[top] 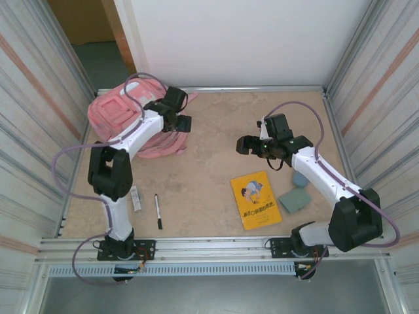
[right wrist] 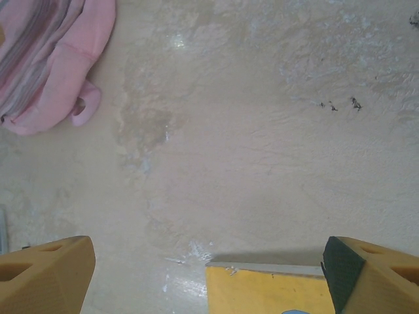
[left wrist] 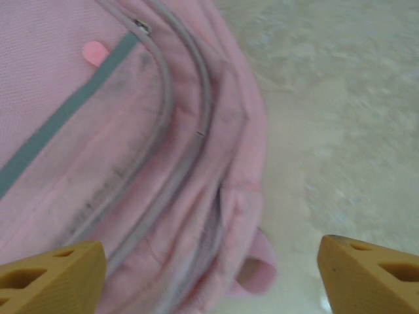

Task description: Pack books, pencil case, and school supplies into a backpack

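The pink backpack (top: 121,114) lies at the far left of the table, zip seams and a strap loop on its near edge (left wrist: 163,163). My left gripper (top: 182,123) hangs over its right edge, open (left wrist: 209,265), with nothing between its fingers. The yellow book (top: 255,199) lies flat near the front right. My right gripper (top: 244,145) hovers open (right wrist: 209,265) above bare table just beyond the book's top edge (right wrist: 262,291). A black pen (top: 158,210) and a whitish bar (top: 135,197) lie front left. A grey-green flat piece (top: 294,199) and a small blue item (top: 300,178) sit right of the book. The pencil case is out of view.
Metal-framed walls (top: 340,111) close in the table on the left, right and back. The backpack's corner (right wrist: 52,59) reaches into the right wrist view at upper left. Bare beige tabletop (top: 216,131) stretches between the two grippers.
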